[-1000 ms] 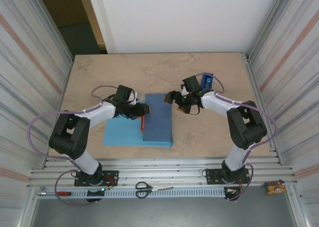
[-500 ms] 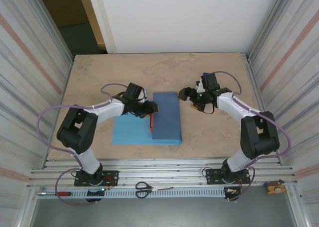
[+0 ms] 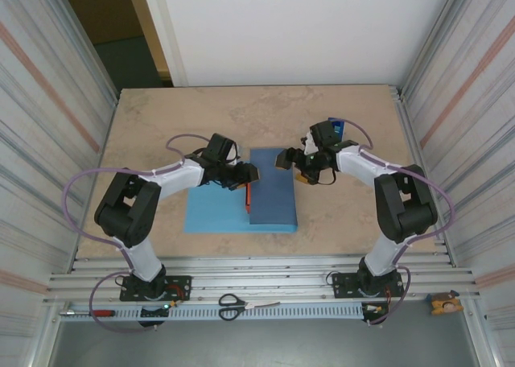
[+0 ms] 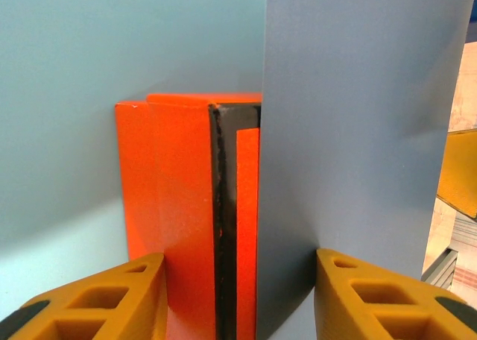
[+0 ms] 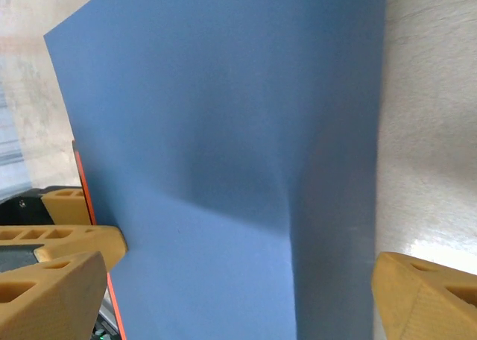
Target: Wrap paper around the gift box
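The paper (image 3: 213, 214) lies light-blue side up mid-table, its slate-blue flap (image 3: 271, 186) folded over the gift box (image 3: 248, 198), of which a thin orange strip shows. My left gripper (image 3: 247, 174) reaches in from the left. In the left wrist view it (image 4: 238, 264) is shut on the orange gift box (image 4: 179, 176), one finger on the box and the other on the paper flap (image 4: 358, 116). My right gripper (image 3: 288, 160) hovers at the flap's far right corner. Its jaws (image 5: 238, 288) stand wide open over the paper (image 5: 223, 131).
A blue tape dispenser (image 3: 336, 128) stands behind the right arm. Scissors (image 3: 233, 305) and a red-handled screwdriver (image 3: 100, 311) lie on the front rail, and a small orange object (image 3: 442, 304) sits at its right end. Corrugated walls close both sides.
The left gripper has dragged the box and paper to the right. The right gripper pulled back toward the dispenser, then moved in to the flap's far corner.
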### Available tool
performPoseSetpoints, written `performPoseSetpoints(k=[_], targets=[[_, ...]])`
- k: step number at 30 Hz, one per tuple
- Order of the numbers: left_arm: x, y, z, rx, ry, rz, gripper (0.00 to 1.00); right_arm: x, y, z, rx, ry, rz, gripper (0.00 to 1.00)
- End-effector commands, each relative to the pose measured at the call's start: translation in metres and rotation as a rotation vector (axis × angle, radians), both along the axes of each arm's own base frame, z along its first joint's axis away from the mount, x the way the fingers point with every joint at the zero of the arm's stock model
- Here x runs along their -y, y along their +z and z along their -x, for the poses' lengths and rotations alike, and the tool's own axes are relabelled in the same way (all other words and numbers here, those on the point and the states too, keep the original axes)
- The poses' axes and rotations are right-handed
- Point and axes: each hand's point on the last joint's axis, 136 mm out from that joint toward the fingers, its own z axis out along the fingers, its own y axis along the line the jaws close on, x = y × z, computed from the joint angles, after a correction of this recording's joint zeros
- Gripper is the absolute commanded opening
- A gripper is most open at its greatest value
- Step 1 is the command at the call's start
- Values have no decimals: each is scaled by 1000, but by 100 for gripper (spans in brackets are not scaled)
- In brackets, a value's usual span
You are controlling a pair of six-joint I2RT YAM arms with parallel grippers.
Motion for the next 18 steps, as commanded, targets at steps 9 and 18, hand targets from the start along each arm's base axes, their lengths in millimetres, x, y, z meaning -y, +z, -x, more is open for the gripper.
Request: performPoseSetpoints(k=[9, 18], targets=[[-22, -48, 24, -123, 22, -156, 48, -11, -20, -12, -35, 22, -4, 89], [-23, -51, 26, -130, 19, -162, 47, 0, -39, -1, -73, 15, 56, 88]])
